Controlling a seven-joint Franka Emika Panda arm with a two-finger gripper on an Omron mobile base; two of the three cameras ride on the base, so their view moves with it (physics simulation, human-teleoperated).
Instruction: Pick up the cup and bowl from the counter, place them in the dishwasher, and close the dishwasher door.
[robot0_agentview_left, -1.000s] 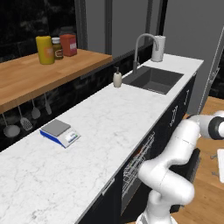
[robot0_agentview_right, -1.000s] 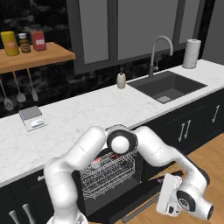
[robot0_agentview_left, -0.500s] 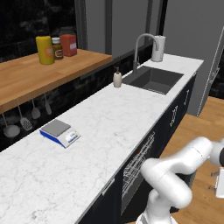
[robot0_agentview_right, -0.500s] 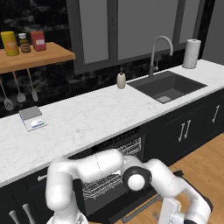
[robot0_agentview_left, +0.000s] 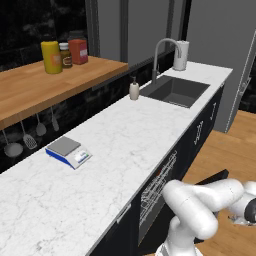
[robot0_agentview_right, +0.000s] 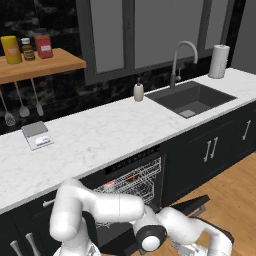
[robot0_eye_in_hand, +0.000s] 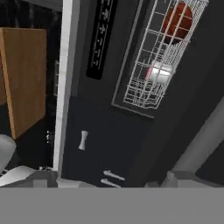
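Observation:
The dishwasher (robot0_agentview_right: 131, 186) stands open under the white marble counter (robot0_agentview_right: 100, 131), its wire rack (robot0_agentview_left: 159, 184) pushed in. In the hand view, which is rolled sideways, the red-orange bowl (robot0_eye_in_hand: 177, 22) and the white cup (robot0_eye_in_hand: 159, 72) lie in the rack (robot0_eye_in_hand: 144, 87). A spot of red from the bowl (robot0_agentview_right: 132, 176) shows through the wires. The dishwasher door (robot0_agentview_right: 193, 204) hangs down and open, a black panel (robot0_agentview_left: 214, 177) close to the floor. My gripper (robot0_eye_in_hand: 105, 183) is open and holds nothing. It hovers low in front of the dishwasher, beside the door, well short of the rack.
On the counter are a small scale (robot0_agentview_left: 68, 151), a soap bottle (robot0_agentview_left: 134, 90), a sink (robot0_agentview_left: 175, 91) with a faucet (robot0_agentview_right: 181, 56), and a paper towel roll (robot0_agentview_right: 218, 61). Jars (robot0_agentview_left: 78, 51) stand on the wooden shelf. Black cabinets (robot0_agentview_right: 212, 150) flank the dishwasher, and wooden floor (robot0_agentview_left: 235, 145) lies to the right.
My arm has sunk from in front of the rack down toward the floor by the door. The gripper has stayed open. Nothing on the counter has moved.

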